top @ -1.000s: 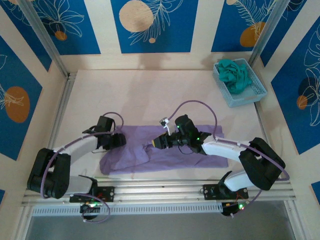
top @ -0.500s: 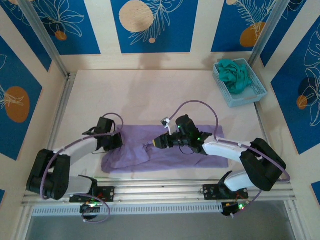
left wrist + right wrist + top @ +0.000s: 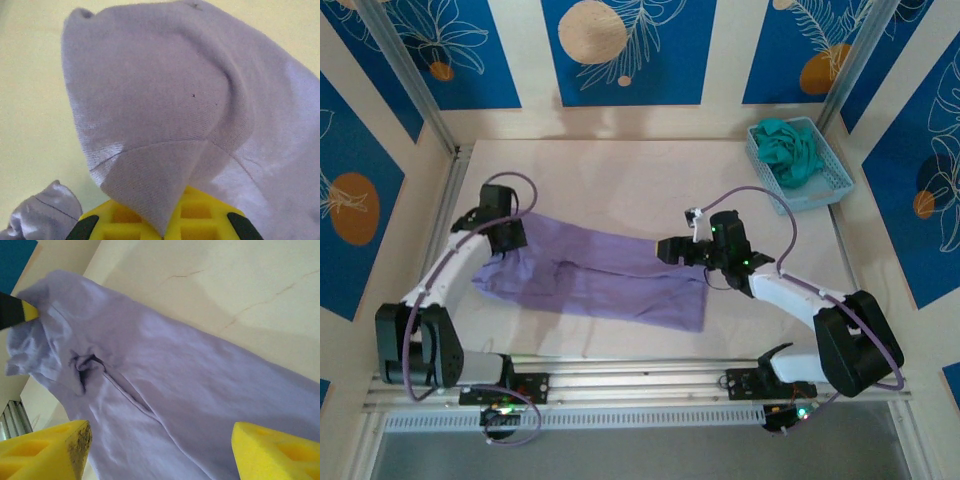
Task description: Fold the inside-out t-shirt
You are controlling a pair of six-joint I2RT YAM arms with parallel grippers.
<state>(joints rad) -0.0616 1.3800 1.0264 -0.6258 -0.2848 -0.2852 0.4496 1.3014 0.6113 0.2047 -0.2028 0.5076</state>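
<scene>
In the top view the lavender t-shirt (image 3: 600, 285) lies as a long, slightly slanted band on the pale surface (image 3: 620, 180). It runs from the 9 o'clock side of the workspace down toward 5 o'clock of centre. Its near long edge is fairly straight. The left end is bunched, with a few creases across the middle.

The left gripper (image 3: 508, 238) sits at the shirt's 10 o'clock corner, clenched on the fabric. In the left wrist view a fold of the t-shirt (image 3: 165, 100) is pinched at the yellow pads (image 3: 200, 212). From there it rises in a rounded hump toward 12 o'clock, and another scrap of the cloth hangs at 7 o'clock.

The right gripper (image 3: 665, 250) is at the shirt's 2 o'clock edge, pointing toward 9 o'clock, released and holding nothing. In the right wrist view its two yellow pads (image 3: 45, 450) stand wide apart at 7 and 5 o'clock. The t-shirt (image 3: 175, 390) is spread beyond them, with a small puckered knot of cloth and a seam line toward 9 o'clock. Whether the pads touch the fabric cannot be told.

A light blue basket (image 3: 830, 185) stands at 2 o'clock of the surface, well apart from the shirt. A crumpled teal-green garment (image 3: 788, 148) lies inside it.
</scene>
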